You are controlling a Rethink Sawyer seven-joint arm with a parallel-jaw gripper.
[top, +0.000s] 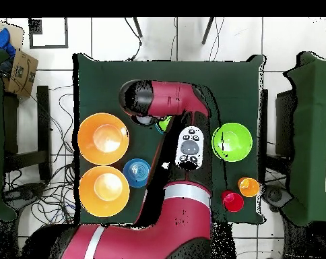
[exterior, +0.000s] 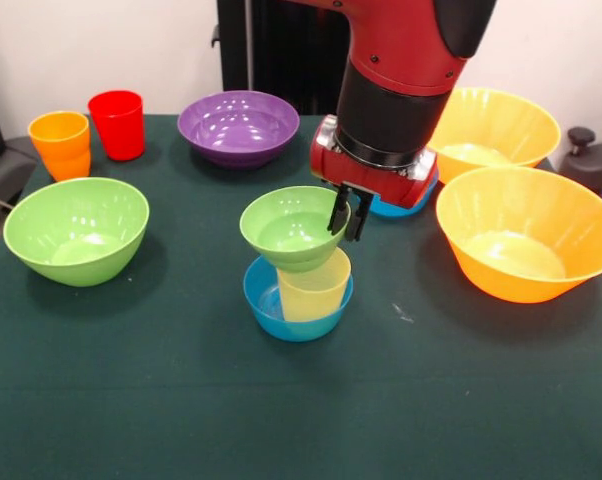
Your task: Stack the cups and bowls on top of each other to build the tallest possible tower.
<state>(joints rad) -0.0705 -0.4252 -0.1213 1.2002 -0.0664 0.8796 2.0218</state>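
The tower stands mid-table: a small blue bowl (exterior: 271, 300) holds a pale yellow cup (exterior: 316, 287), and a small green bowl (exterior: 291, 228) is held tilted over that cup. My gripper (exterior: 346, 213) comes down at the green bowl's right rim and is shut on it, one finger inside the bowl and one outside. In the overhead view the arm hides the gripper and most of the tower; only a sliver of the small green bowl (top: 164, 123) shows. An orange cup (exterior: 61, 143) and a red cup (exterior: 118, 123) stand at the far left.
A large green bowl (exterior: 76, 228) sits left and a purple bowl (exterior: 239, 125) at the back. Two very large orange bowls (exterior: 529, 232) (exterior: 493, 125) fill the right side. A second small blue bowl (exterior: 409, 205) lies behind the gripper.
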